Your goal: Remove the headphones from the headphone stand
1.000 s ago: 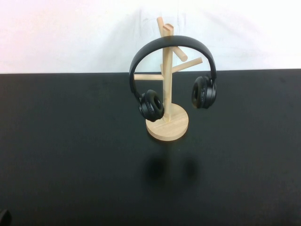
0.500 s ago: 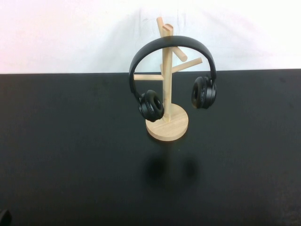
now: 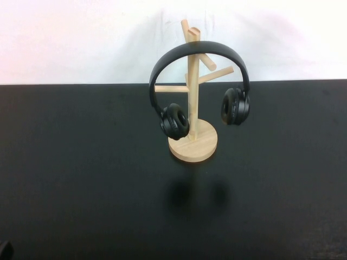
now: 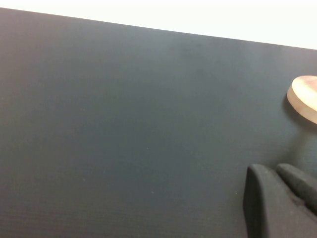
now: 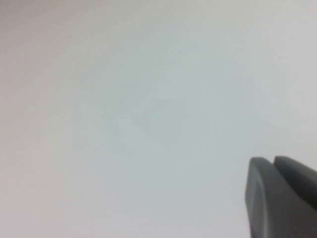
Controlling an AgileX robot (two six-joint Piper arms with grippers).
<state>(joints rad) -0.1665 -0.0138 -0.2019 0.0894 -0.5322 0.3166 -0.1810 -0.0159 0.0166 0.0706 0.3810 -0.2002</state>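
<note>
The black headphones (image 3: 198,51) hang by their arched band over the top of the light wooden headphone stand (image 3: 193,81). One ear cup (image 3: 174,121) hangs left of the post and the other (image 3: 235,106) right of it. The stand's round base (image 3: 199,146) sits on the black table (image 3: 81,162) near its far edge. My left gripper (image 4: 275,167) is shut and empty, low over the table, far from the stand; the base edge (image 4: 304,96) shows in its view. My right gripper (image 5: 272,159) is shut and empty, facing a blank pale surface.
A white wall (image 3: 81,38) runs behind the table's far edge. A dark bit of my left arm (image 3: 4,250) shows at the near left corner of the high view. My right arm is outside the high view.
</note>
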